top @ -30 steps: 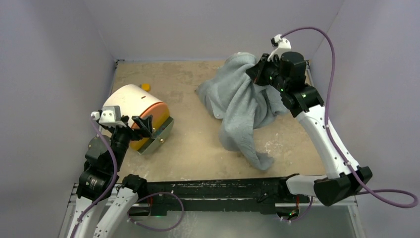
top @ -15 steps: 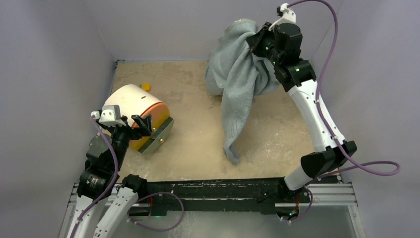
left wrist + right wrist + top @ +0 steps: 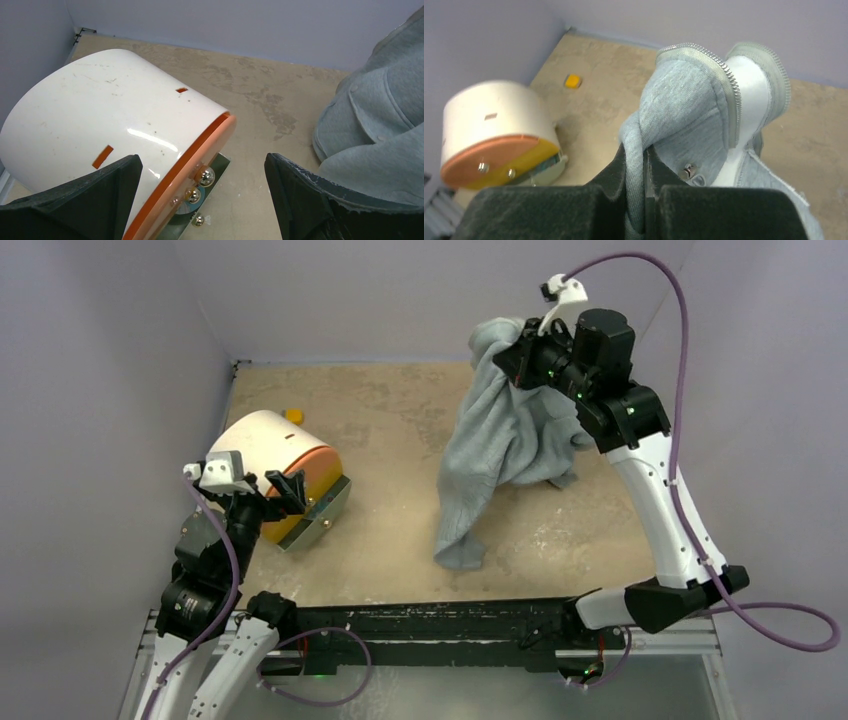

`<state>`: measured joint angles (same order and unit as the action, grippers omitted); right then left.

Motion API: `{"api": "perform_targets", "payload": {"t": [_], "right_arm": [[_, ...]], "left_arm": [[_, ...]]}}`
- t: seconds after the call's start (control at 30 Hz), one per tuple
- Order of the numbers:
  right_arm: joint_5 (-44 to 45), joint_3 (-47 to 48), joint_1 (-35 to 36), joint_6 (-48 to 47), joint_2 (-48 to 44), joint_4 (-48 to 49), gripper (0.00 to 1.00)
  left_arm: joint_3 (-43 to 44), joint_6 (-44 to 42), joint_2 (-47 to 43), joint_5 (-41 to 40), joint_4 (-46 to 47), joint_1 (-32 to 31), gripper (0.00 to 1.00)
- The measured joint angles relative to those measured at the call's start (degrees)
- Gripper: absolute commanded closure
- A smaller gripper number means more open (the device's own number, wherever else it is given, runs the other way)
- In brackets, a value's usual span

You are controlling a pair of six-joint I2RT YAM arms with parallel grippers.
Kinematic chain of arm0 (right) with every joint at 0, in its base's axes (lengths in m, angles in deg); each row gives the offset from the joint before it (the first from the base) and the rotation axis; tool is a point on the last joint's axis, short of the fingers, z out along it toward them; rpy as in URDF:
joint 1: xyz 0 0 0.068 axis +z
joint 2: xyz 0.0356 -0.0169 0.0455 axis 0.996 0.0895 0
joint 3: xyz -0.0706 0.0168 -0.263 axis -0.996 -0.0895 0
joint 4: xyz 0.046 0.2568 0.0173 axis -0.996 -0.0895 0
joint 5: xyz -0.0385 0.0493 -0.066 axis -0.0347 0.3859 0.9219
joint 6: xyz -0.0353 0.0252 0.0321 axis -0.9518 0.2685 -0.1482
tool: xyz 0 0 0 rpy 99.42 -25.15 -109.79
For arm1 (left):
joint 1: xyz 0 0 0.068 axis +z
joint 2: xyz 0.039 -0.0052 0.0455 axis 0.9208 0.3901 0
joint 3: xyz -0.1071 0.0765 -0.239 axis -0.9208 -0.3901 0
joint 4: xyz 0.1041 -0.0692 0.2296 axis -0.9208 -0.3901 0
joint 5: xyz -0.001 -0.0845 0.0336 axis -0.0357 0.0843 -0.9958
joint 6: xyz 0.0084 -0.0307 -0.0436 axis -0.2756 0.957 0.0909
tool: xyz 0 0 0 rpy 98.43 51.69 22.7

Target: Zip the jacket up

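The light grey jacket hangs from my right gripper, lifted at the back right, with one sleeve end trailing on the table. In the right wrist view my right gripper is shut on a fold of the grey jacket; the zipper teeth, white lining and a metal snap show above the fingers. My left gripper is open and empty at the left, over the white drum. In the left wrist view, part of the jacket shows at the right edge.
A white drum-shaped object with an orange face lies on its side on a metal base at the left, also in the left wrist view. A small yellow piece lies behind it. Purple walls close in the tabletop.
My right gripper has lifted the jacket off the table and then shifted it slightly nearer; the hanging sleeve has swung leftward. The left arm has not moved.
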<state>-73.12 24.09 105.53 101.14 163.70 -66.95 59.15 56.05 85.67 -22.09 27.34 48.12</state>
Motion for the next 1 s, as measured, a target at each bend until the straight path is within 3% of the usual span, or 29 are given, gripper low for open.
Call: {"api": "perform_targets", "payload": {"t": [0.23,0.37,0.53,0.73,0.83,1.0], "right_arm": [[-4.63,8.5,14.56,-17.05,3.21,-9.25,1.0],[-4.26,4.39,21.75,-24.85,-1.11,-9.03,1.0],[5.97,-4.39,21.86,-30.64,-12.92,-8.11,1.0],[23.28,-13.35,21.57,-40.3,-19.41,2.19,1.0],[24.57,-20.17,21.24,-44.0,-20.94,7.98,1.0],[19.26,-28.87,21.2,-47.23,-22.29,11.39,1.0]], "left_arm": [[0.0,0.0,-0.37,-0.04,0.02,0.0,0.0],[0.0,0.0,-0.37,-0.04,0.02,0.0,0.0],[0.0,0.0,-0.37,-0.02,0.02,0.0,0.0],[0.0,0.0,-0.37,-0.02,0.02,0.02,0.0],[0.0,0.0,-0.33,-0.02,0.02,0.0,0.0],[0.0,0.0,-0.15,-0.02,0.04,0.0,0.0]]}}
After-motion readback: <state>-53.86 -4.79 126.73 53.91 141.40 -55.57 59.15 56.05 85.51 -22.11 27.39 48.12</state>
